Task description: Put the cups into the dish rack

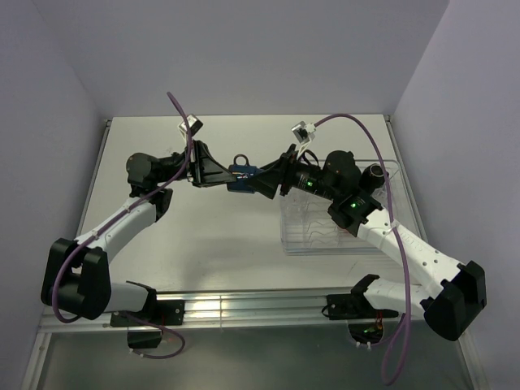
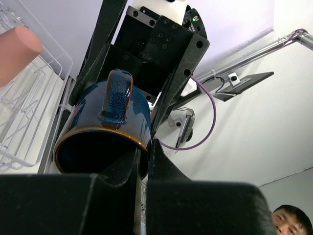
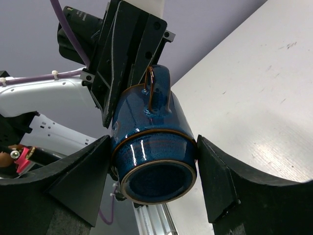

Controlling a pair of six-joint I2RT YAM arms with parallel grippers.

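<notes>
My left end effector [image 2: 144, 151] is to the left of the dish rack [image 1: 305, 237] and high above the desk [image 1: 203, 236]. It is clenched on the blue mug [image 2: 139, 115]: one finger is inside the mouth of the mug and the other is outside, so the wall at the rim is pinched between them. The mug hangs in the air on its side, just left of the rack's far left corner. Its open mouth faces my left wrist and its handle [image 3: 155, 88] points toward the far edge of the desk. It touches neither the desk nor the rack.

My right end effector [image 3: 152, 149] reaches from the rack's side toward the left and meets the mug from the opposite end. Its two fingers stand one at each side of the mug's bottom part, and in the right wrist view I see no gap between the pads and the glazed wall. I cannot tell whether they already press on it.

The rack lies flat on the desk under my right arm. The left wrist view shows a salmon-orange cup [image 2: 14, 46] over the rack's thin white wires. At the rack's far right corner a dark cup [image 1: 374, 174] is seen from above.
</notes>
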